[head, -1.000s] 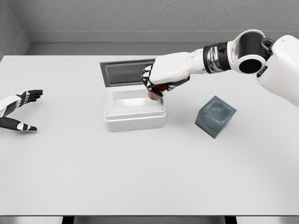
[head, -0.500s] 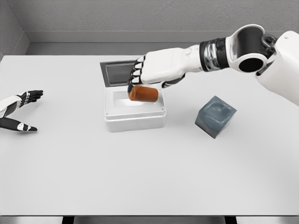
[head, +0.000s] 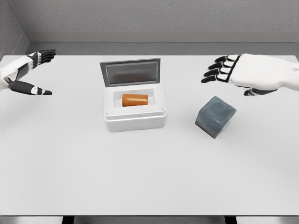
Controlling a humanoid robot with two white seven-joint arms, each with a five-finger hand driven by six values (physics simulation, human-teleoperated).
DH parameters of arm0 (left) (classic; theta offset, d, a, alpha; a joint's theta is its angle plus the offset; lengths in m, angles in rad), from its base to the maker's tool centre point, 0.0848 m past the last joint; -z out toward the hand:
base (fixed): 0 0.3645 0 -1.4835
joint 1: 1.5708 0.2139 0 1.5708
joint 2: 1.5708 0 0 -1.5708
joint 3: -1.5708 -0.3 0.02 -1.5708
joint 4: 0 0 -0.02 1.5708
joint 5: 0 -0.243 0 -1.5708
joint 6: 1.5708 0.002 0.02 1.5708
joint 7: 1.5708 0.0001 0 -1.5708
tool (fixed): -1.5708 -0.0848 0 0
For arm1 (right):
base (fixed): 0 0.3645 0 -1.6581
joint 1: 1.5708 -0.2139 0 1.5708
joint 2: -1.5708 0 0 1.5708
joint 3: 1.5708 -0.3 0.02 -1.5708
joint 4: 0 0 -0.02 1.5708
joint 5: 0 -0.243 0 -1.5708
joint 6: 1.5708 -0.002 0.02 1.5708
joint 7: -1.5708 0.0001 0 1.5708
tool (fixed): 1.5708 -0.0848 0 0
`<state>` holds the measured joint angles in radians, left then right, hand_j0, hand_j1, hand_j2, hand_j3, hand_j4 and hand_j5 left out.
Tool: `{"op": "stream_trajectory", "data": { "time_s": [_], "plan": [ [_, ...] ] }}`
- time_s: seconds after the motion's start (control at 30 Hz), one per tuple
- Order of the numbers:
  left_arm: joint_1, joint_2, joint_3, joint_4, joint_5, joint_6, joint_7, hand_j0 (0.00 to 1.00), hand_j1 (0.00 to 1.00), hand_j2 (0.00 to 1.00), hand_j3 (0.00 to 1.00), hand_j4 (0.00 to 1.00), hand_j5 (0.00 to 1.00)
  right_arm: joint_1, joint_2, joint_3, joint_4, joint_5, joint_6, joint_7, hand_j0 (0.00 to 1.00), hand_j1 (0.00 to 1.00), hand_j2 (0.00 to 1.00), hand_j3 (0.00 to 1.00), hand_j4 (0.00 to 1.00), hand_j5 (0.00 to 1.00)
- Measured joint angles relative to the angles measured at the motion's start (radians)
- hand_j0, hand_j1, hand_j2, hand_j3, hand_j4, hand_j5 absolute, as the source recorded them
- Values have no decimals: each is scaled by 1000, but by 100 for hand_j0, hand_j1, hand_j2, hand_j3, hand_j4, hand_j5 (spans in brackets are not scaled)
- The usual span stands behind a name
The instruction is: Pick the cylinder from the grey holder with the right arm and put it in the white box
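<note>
Orange cylinder [head: 135,100] inside white box [head: 135,122]

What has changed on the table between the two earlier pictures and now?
The right hand let go of the orange cylinder, which now lies on its side inside the white box. The hand then drew back to the right, fingers spread. The left hand rose toward the far left edge. The grey holder and the box with its raised lid stayed in place.

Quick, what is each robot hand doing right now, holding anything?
Left robot hand: open, fingers spread, holding nothing.
Right robot hand: open, fingers spread, holding nothing; the orange cylinder lies in the white box.
</note>
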<state>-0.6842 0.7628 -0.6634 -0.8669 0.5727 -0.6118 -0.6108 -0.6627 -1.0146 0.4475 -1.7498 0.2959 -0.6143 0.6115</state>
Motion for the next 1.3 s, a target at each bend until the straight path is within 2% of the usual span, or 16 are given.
{"op": "stream_trajectory", "data": {
  "time_s": [0.1,0.23,0.33,0.7,0.83,1.1,1.3],
  "plan": [
    [-20,-48,-2,-54,0,0,0,100,100,100,100,100,100,0,-40,-61,-6,-35,1,0,100,100,100,100,100,100],
    [-20,-79,-30,-181,-3,-1,0,100,100,100,100,100,100,-3,-50,-46,-9,-50,1,0,100,100,100,100,100,100],
    [-21,-90,-41,-232,1,2,0,100,100,100,100,100,100,-6,-48,-23,-9,-52,1,0,100,100,100,100,100,100],
    [-8,-97,-48,-294,42,69,0,100,100,100,100,100,100,-15,-43,12,-10,-54,1,0,100,100,100,100,100,100],
    [-9,-92,-54,-323,87,137,0,100,100,100,100,100,100,-23,-38,17,-10,-54,1,0,100,100,100,100,100,100],
    [-9,-80,-55,-332,169,276,0,100,100,100,100,100,100,-35,-17,33,-10,-54,1,0,100,100,100,100,100,100],
    [-6,-54,-56,-400,192,353,0,100,100,100,100,100,100,-43,-18,38,-10,-55,1,0,100,100,100,100,100,100]
  ]
}}
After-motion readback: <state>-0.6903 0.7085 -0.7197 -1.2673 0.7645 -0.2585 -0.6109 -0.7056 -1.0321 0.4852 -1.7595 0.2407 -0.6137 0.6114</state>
